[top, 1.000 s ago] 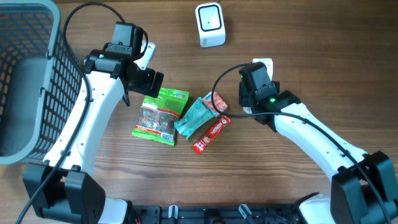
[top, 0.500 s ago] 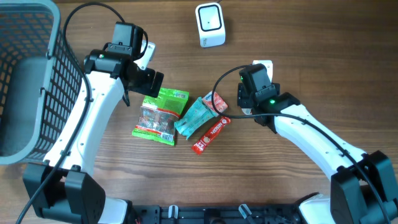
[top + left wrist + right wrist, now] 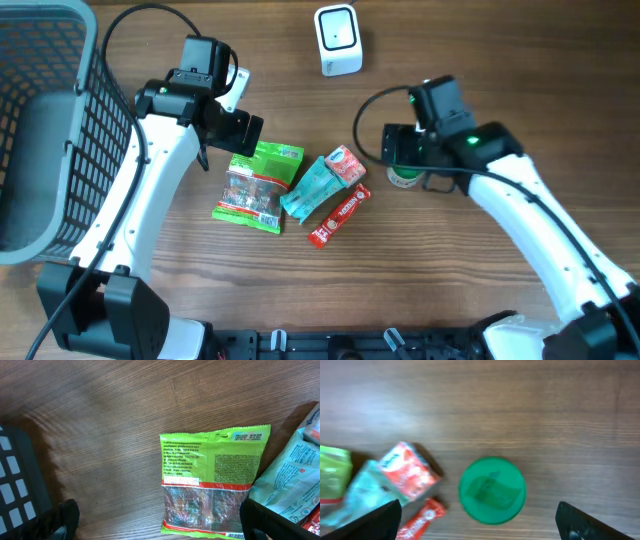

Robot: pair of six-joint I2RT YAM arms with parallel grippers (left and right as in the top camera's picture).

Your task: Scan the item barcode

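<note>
Right wrist view: jar (image 3: 492, 490) with a green lid, upright on the table (image 3: 560, 405), lid facing the lens. Sits straight below the right gripper (image 3: 481, 522), between fingers spread wide — nothing held, no contact to be seen. Round from above, so no long axis across the table; axis vertical, barcode not in sight, probably on the side wall. Lies down and right of the white scanner (image 3: 338, 40), well apart from it, bare wood between. Falls to the right arm by nearness, the left being well off. Likely calls for closing on the jar, lifting it, and turning the label toward the scanner.

Just left of the jar: red pack (image 3: 410, 471), touching a teal pack (image 3: 312, 187), with a red bar (image 3: 338, 217) just below them. Farther left, green bag (image 3: 212, 485), lying flat under the left gripper (image 3: 162, 522), likewise spread wide and empty. At the far left, basket (image 3: 100, 130) — nothing showing inside the part in view.
</note>
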